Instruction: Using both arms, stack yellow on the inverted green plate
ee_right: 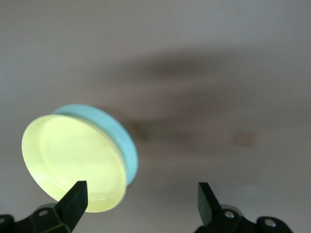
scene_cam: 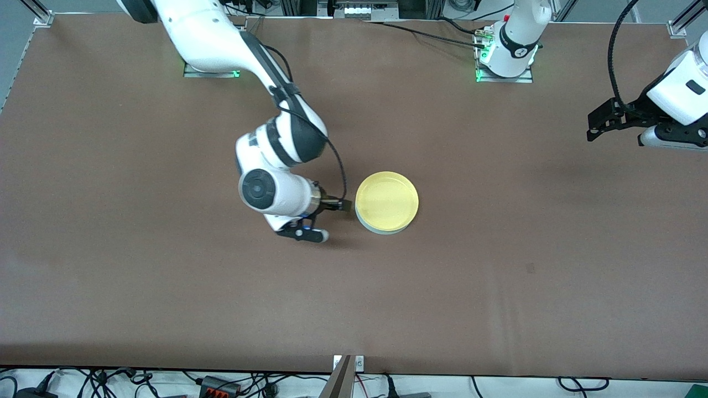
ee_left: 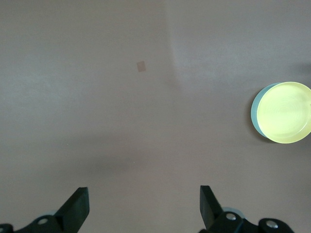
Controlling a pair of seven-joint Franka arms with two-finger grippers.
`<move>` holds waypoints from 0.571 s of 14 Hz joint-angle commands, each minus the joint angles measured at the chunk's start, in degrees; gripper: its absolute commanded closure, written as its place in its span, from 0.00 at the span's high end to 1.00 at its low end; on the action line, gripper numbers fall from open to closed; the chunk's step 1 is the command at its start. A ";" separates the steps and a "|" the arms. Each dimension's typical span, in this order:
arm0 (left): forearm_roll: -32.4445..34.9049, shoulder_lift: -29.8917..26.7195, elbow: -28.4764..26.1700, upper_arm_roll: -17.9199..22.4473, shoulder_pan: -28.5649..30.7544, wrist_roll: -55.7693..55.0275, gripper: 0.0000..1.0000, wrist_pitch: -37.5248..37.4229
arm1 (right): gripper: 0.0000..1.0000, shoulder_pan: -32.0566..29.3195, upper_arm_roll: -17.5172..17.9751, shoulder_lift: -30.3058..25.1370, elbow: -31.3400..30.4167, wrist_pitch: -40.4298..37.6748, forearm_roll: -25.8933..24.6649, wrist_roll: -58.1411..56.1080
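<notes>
The yellow plate [scene_cam: 386, 200] lies upright on the pale green plate [scene_cam: 381, 231], of which only a rim edge shows, at the table's middle. My right gripper [scene_cam: 336, 216] is open and empty, low beside the stack toward the right arm's end of the table. In the right wrist view the yellow plate [ee_right: 73, 160] sits on the green plate [ee_right: 120, 141] close by one finger of the open right gripper [ee_right: 141, 204]. My left gripper [scene_cam: 595, 129] hangs open and empty over the left arm's end of the table. The left wrist view shows the open left gripper [ee_left: 144, 208] with the yellow plate [ee_left: 285, 112] and the green plate [ee_left: 254, 111] well away from it.
The brown table [scene_cam: 166, 287] is bare around the stack. A small dark mark [scene_cam: 530, 269] lies on the table nearer the front camera, toward the left arm's end. Cables and a bracket [scene_cam: 344, 376] run along the front edge.
</notes>
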 commanded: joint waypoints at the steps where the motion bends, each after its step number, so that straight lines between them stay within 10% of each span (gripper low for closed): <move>1: 0.49 0.46 1.94 0.03 0.07 0.72 1.00 -1.52 | 1.00 -2.02 -3.47 -5.66 -1.33 -7.25 -2.59 -5.45; 8: 0.49 0.54 1.94 0.03 0.07 0.46 1.00 -1.43 | 1.00 -4.84 -15.16 -10.94 -1.16 -15.46 -8.13 -18.82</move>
